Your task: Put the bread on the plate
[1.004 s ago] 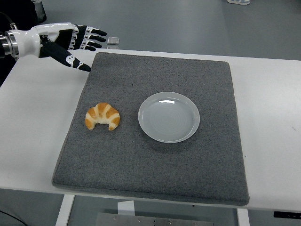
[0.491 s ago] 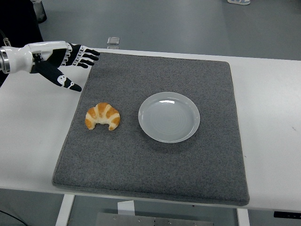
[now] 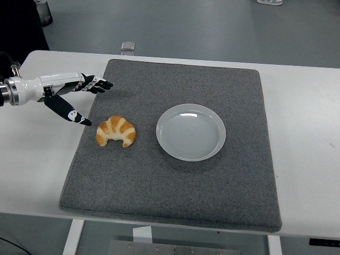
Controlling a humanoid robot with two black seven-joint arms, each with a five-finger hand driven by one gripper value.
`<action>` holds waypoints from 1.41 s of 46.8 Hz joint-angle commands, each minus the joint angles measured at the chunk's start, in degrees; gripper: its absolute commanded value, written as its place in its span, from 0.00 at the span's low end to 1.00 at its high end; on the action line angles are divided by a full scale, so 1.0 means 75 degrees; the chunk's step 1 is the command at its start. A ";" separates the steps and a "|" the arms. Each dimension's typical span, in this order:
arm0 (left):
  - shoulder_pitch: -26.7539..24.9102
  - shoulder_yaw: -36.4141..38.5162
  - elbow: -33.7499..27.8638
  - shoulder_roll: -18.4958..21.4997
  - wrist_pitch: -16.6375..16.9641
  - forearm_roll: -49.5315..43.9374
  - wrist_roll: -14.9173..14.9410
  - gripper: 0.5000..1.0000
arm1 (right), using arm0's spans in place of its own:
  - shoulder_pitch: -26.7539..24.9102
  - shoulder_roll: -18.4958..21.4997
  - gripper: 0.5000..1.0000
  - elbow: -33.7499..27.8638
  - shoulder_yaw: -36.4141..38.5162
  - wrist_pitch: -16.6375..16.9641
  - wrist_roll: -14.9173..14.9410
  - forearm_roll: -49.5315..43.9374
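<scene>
On the white bench (image 3: 308,133) lies a large grey felt mat (image 3: 175,186), and the bread (image 3: 115,131), a golden croissant curved with its two tips pointing toward the near edge, sits on the mat's left part. Just to its right, apart from it, a round pale plate (image 3: 190,132) rests on the mat near the middle, with nothing on it. At the left side the left robot hand (image 3: 71,95) reaches in from the picture's edge, hovering over the bench just beside the mat's left border, up and to the left of the croissant without touching it. Its fingers (image 3: 98,84) are stretched out flat toward the mat and its thumb (image 3: 68,111) angles down toward the bread; it holds nothing. A small clear object (image 3: 127,46) lies on the floor beyond the bench's far edge.
</scene>
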 commanded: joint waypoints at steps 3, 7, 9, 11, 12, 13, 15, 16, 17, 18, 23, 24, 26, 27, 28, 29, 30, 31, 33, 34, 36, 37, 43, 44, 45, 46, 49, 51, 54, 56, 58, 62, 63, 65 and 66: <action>0.0197 0.0014 -0.0032 -0.0220 0.0395 0.0241 -0.0066 0.97 | 0.0000 0.0000 0.90 0.0000 -0.0008 0.0000 0.0000 0.0000; 0.0314 0.0014 -0.0008 -0.0337 0.0430 0.0358 -0.0077 0.97 | 0.0000 0.0000 0.90 0.0000 -0.0008 0.0000 0.0000 0.0000; 0.0373 0.0014 0.0003 -0.0465 0.0465 0.0417 -0.0077 0.97 | 0.0000 0.0000 0.90 0.0000 -0.0008 0.0000 0.0000 0.0000; 0.0455 0.0014 0.0038 -0.0583 0.0535 0.0452 -0.0077 0.97 | 0.0000 0.0000 0.90 0.0000 -0.0008 0.0000 0.0000 0.0000; 0.0490 0.0014 0.0038 -0.0653 0.0594 0.0487 -0.0077 0.97 | 0.0000 0.0000 0.90 0.0000 -0.0008 0.0000 0.0000 0.0000; 0.0514 0.0014 0.0050 -0.0712 0.0664 0.0522 -0.0066 0.97 | 0.0000 0.0000 0.90 0.0000 -0.0008 0.0000 0.0000 0.0000; 0.0595 0.0026 0.0050 -0.0829 0.0828 0.0662 -0.0066 0.97 | 0.0000 0.0000 0.90 0.0000 -0.0008 0.0000 0.0000 0.0000; 0.0619 0.0026 0.0050 -0.0864 0.0910 0.0733 -0.0066 0.97 | 0.0000 0.0000 0.90 0.0000 0.0004 0.0000 0.0000 0.0000; 0.0654 0.0026 0.0050 -0.0911 0.0992 0.0826 -0.0066 0.97 | 0.0000 0.0000 0.91 0.0000 0.0004 0.0000 0.0000 0.0000; 0.0678 0.0026 0.0050 -0.0946 0.1062 0.0897 -0.0066 0.97 | 0.0000 0.0000 0.90 0.0000 0.0004 0.0000 0.0000 0.0000; 0.0701 0.0154 0.0132 -0.1146 0.1309 0.1026 -0.0066 0.97 | 0.0000 0.0000 0.90 0.0000 0.0004 0.0000 0.0000 0.0000; 0.0690 0.0178 0.0167 -0.1157 0.1356 0.1027 -0.0066 0.97 | 0.0000 0.0000 0.90 0.0000 -0.0008 0.0000 0.0000 0.0000; 0.0690 0.0225 0.0214 -0.1169 0.1449 0.1038 -0.0066 0.97 | 0.0000 0.0000 0.90 0.0000 0.0004 0.0000 0.0000 0.0000; 0.0690 0.0248 0.0226 -0.1181 0.1508 0.1050 -0.0066 0.97 | 0.0000 0.0000 0.90 0.0000 -0.0008 0.0000 0.0000 0.0000; 0.0690 0.0260 0.0249 -0.1181 0.1566 0.1073 -0.0066 0.97 | 0.0000 0.0000 0.90 0.0000 0.0004 0.0000 0.0000 0.0000; 0.0690 0.0271 0.0261 -0.1181 0.1637 0.1085 -0.0066 0.97 | 0.0000 0.0000 0.90 0.0000 0.0004 0.0000 0.0000 0.0000; 0.0690 0.0306 0.0273 -0.1193 0.1707 0.1108 -0.0066 0.97 | 0.0000 0.0000 0.90 0.0000 -0.0008 0.0000 0.0000 0.0000; 0.0690 0.0342 0.0308 -0.1216 0.1766 0.1132 -0.0066 0.97 | 0.0000 0.0000 0.90 0.0000 -0.0008 0.0000 0.0000 0.0000; 0.0678 0.0423 0.0378 -0.1309 0.1906 0.1167 -0.0066 0.97 | 0.0000 0.0000 0.90 0.0000 0.0004 0.0000 0.0000 0.0000; 0.0678 0.0470 0.0425 -0.1368 0.1977 0.1190 -0.0066 0.97 | 0.0000 0.0000 0.91 0.0000 0.0004 0.0000 0.0000 0.0000; 0.0655 0.0552 0.0495 -0.1497 0.2094 0.1226 -0.0066 0.97 | 0.0000 0.0000 0.90 0.0000 0.0004 0.0000 0.0000 0.0000; 0.0655 0.0588 0.0507 -0.1555 0.2129 0.1249 -0.0066 0.97 | 0.0000 0.0000 0.91 0.0000 -0.0008 0.0000 0.0000 0.0000; 0.0631 0.0775 0.0542 -0.1720 0.2293 0.1366 -0.0066 0.97 | 0.0000 0.0000 0.90 0.0000 0.0004 0.0000 0.0000 0.0000; 0.0643 0.0776 0.0554 -0.1732 0.2340 0.1413 -0.0066 0.97 | 0.0000 0.0000 0.90 0.0000 0.0004 0.0000 0.0000 0.0000; 0.0643 0.0787 0.0554 -0.1755 0.2375 0.1471 -0.0066 0.97 | 0.0000 0.0000 0.90 0.0000 -0.0008 0.0000 0.0000 0.0000; 0.0643 0.0787 0.0554 -0.1767 0.2410 0.1541 -0.0066 0.97 | 0.0000 0.0000 0.90 0.0000 -0.0008 0.0000 0.0000 0.0000; 0.0643 0.0799 0.0566 -0.1837 0.2516 0.1764 -0.0066 0.97 | 0.0000 0.0000 0.90 0.0000 0.0004 0.0000 0.0000 0.0000; 0.0643 0.0799 0.0566 -0.1860 0.2563 0.1881 -0.0066 0.97 | 0.0000 0.0000 0.90 0.0000 0.0004 0.0000 0.0000 0.0000; 0.0631 0.0799 0.0577 -0.1884 0.2575 0.1999 -0.0066 0.97 | 0.0000 0.0000 0.91 0.0000 0.0004 0.0000 0.0000 0.0000; 0.0619 0.0811 0.0578 -0.1872 0.2575 0.2023 -0.0066 0.97 | 0.0000 0.0000 0.91 0.0000 0.0004 0.0000 0.0000 0.0000; 0.0608 0.0822 0.0589 -0.1884 0.2575 0.2023 -0.0066 0.97 | 0.0000 0.0000 0.90 0.0000 0.0004 0.0000 0.0000 0.0000; 0.0573 0.0916 0.0601 -0.1872 0.2563 0.2104 -0.0066 0.95 | 0.0000 0.0000 0.90 0.0000 0.0004 0.0000 0.0000 0.0000; 0.0561 0.0951 0.0601 -0.1872 0.2552 0.2163 -0.0066 0.95 | 0.0000 0.0000 0.90 0.0000 -0.0008 0.0000 0.0000 0.0000; 0.0514 0.1033 0.0613 -0.1872 0.2563 0.2280 -0.0066 0.94 | 0.0000 0.0000 0.90 0.0000 0.0004 0.0000 0.0000 0.0000; 0.0502 0.1068 0.0613 -0.1872 0.2563 0.2327 -0.0066 0.92 | 0.0000 0.0000 0.90 0.0000 0.0004 0.0000 0.0000 0.0000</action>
